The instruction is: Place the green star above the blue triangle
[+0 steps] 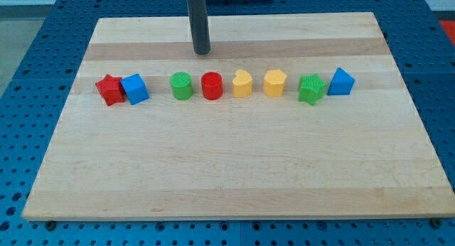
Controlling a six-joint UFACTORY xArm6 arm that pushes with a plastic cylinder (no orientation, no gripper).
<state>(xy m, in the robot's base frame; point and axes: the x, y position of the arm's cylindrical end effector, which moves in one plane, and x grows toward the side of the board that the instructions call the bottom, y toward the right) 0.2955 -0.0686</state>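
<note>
**Star and triangle side by side, rod waiting far off**

The near half of the board [227, 175] is bare wood. Midway back runs one row: red star [109, 89] touching a blue cube [135, 88] at left, then green cylinder [182, 85], red cylinder [211, 85], two yellow blocks [242, 83] [274, 82], and at right the green star [311, 89] just beside the blue triangle [341, 81]. The star sits level with the triangle, so it likely needs nudging farther back and rightward. My tip [202, 51] stands beyond the row, behind the cylinders, well apart from the star. It has no jaws and holds nothing.
</note>
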